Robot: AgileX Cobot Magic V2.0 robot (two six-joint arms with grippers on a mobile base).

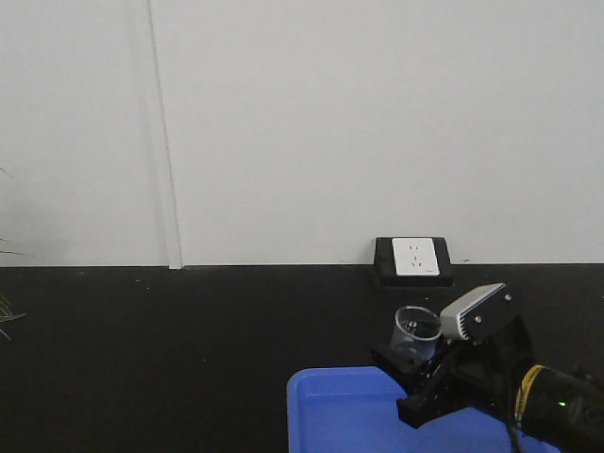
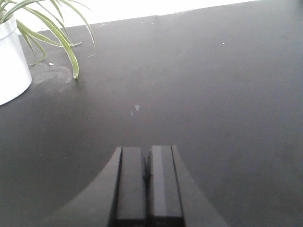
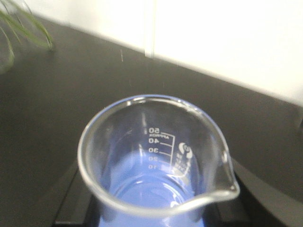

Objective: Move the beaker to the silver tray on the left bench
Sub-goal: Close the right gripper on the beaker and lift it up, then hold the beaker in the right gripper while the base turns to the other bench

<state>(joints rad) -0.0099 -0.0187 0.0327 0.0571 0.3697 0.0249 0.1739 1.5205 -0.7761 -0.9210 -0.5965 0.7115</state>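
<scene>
1. The right tool (image 1: 412, 364) is clamped on the beaker (image 1: 416, 330), with one black finger on each side of the glass.
2. In the front view the beaker stands upright in that grip at the lower right of the scene, over the far rim of the blue tray (image 1: 340, 415). Its base is clear of the tray.
3. Seen from the right wrist, the beaker fills most of the view. Its glass is clear, white graduation marks from 10 to 50 show on the far wall, and the pour lip points to the near right. Blue shows through its base.
4. The black surface (image 1: 142, 359) runs across the scene behind the beaker and the tray, up to a pale wall (image 1: 377, 123).
5. A white socket (image 1: 414, 257) in a black mount sits where the wall meets the surface, just beyond the beaker.
6. The left tool (image 2: 147, 182) has its two flat black fingers together with nothing between them. It hangs over a bare stretch of the black surface.
7. In the left wrist view a white plant pot (image 2: 12, 61) stands on the surface at the far left, well apart from the left tool. Its long green leaves (image 2: 57, 33) droop to the right, and one tip reaches down to the surface.
</scene>
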